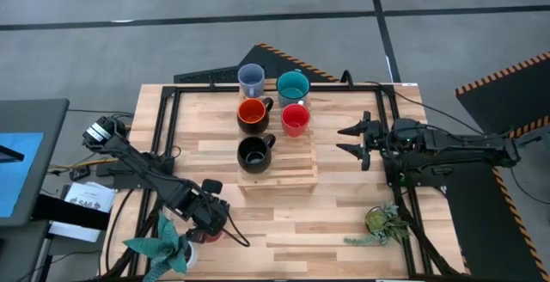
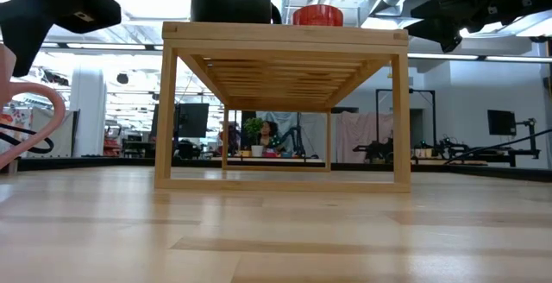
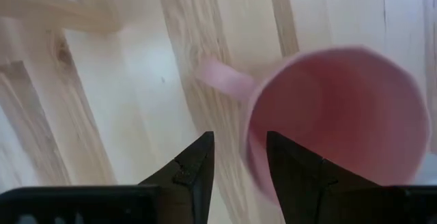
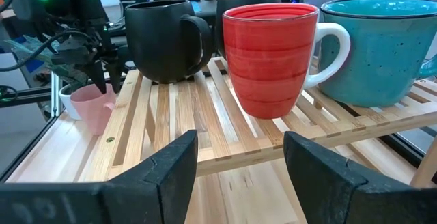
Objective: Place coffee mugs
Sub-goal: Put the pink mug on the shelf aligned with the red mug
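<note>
The pink mug (image 3: 341,121) stands near the table's front left, also seen in the right wrist view (image 4: 92,108) and at the low view's left edge (image 2: 17,110). My left gripper (image 3: 239,162) (image 1: 210,220) comes down over it, part open about its rim. Five mugs stand on the slatted wooden rack (image 1: 279,177): grey-blue (image 1: 250,79), teal (image 1: 292,87), black with orange inside (image 1: 252,114), red (image 1: 295,119) and all black (image 1: 253,153). My right gripper (image 1: 354,140) (image 4: 239,162) hovers open to the right of the rack, facing the red mug (image 4: 270,60), touching nothing. My left gripper straddles the pink mug's rim wall (image 3: 251,149), not yet gripping it, on the side next to the handle (image 3: 222,77). One finger (image 3: 293,169) is inside the mug and one finger (image 3: 194,173) outside, coming from above. The mug tilts slightly.
A teal-leaved potted plant (image 1: 163,246) sits at the front left corner, close to my left gripper. A green potted plant (image 1: 382,222) sits front right. Dark frame rails (image 1: 168,123) run along the table's sides. The rack's front part is bare.
</note>
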You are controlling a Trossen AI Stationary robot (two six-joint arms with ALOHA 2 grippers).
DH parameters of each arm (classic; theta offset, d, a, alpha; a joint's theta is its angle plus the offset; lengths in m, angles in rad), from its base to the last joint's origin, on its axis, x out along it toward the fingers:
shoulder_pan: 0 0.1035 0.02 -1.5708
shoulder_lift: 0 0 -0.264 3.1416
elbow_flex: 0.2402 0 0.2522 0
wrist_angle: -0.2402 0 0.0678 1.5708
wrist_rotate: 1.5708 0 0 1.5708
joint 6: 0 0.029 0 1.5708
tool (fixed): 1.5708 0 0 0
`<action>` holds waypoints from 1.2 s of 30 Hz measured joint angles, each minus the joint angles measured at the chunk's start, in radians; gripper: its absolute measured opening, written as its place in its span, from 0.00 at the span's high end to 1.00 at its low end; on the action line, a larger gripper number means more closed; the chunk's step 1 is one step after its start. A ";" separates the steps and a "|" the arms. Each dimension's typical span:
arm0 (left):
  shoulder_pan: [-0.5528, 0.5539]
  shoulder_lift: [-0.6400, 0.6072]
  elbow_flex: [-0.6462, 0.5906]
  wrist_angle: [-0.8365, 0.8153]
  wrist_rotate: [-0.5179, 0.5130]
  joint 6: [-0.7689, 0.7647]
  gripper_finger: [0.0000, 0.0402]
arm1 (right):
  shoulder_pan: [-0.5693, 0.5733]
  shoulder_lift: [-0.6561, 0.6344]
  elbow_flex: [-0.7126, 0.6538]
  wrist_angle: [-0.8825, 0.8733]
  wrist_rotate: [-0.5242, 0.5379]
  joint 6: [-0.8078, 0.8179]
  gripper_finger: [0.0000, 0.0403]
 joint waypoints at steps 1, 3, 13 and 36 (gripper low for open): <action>0.000 0.000 0.000 0.000 -0.004 0.000 0.70 | 0.000 0.000 0.000 0.000 0.000 0.000 0.39; 0.000 0.000 0.000 0.000 -0.011 0.005 0.70 | 0.000 0.000 0.000 0.000 0.000 0.000 0.39; 0.019 0.000 0.000 0.001 -0.008 0.052 0.86 | 0.000 0.000 0.000 0.000 0.000 0.000 0.39; 0.023 0.000 0.000 0.053 0.034 0.096 0.80 | 0.000 0.000 0.000 0.000 0.000 0.000 0.39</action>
